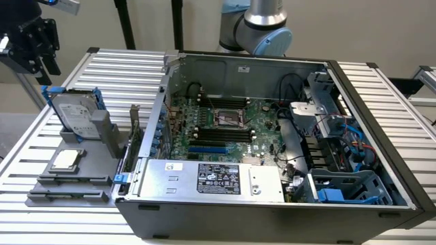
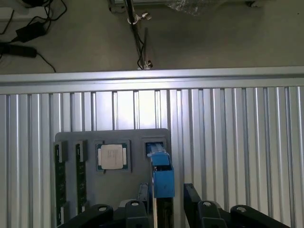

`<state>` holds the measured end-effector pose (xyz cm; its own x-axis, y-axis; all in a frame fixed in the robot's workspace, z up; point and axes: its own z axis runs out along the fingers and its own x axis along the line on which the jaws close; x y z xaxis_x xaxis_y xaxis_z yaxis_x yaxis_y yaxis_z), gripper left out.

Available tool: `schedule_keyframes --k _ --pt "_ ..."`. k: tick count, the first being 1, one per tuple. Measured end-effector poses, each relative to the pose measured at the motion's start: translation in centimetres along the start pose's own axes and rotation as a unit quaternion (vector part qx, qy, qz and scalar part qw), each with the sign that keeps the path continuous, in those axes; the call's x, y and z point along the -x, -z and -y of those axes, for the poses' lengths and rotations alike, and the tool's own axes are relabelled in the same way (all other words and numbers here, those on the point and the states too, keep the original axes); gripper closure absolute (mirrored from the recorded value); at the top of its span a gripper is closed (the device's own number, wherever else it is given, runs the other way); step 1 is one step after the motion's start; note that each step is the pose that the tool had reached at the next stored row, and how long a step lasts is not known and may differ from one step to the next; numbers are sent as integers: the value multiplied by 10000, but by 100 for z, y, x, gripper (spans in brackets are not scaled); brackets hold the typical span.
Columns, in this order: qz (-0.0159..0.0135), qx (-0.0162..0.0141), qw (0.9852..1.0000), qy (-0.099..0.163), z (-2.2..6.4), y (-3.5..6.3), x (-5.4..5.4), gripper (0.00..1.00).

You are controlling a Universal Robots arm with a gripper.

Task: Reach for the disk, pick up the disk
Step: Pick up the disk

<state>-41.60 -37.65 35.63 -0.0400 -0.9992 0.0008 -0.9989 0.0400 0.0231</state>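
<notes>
— Where's the disk [image 1: 71, 116]?
— Standing on edge in its grey holder [image 1: 102, 135] on the tabletop [image 1: 122, 66], beside the computer case [image 1: 272, 224], so both flat faces are free to clamp. My gripper [image 1: 46, 71] hangs above it, jaws part open, holding nothing.

In the exterior view, looked down at a slant from high and fairly near onto the table [image 1: 116, 66], across the open computer case [image 1: 272, 219], with the end effector [image 1: 34, 51] at the exterior view's left. In the wrist view, looked straight down from close above, past the end effector [image 2: 164, 202], over the table [image 2: 237, 142] edge to the floor [image 2: 213, 42]. Shared between both: the grey tray [image 1: 92, 168] [image 2: 137, 164], the chip [image 1: 66, 159] [image 2: 112, 156], the disk [image 1: 75, 118] [image 2: 161, 178] standing on edge, and nearby table slats.
</notes>
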Motion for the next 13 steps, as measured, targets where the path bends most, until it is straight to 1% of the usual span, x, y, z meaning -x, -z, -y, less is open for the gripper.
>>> schedule_keyframes --k 10,12,13 --pt "0 0 10000 0 0 0 0 58" --pt "0 0 10000 0 0 0 0 56" --pt "0 1 10000 0 0 -1 0 50"
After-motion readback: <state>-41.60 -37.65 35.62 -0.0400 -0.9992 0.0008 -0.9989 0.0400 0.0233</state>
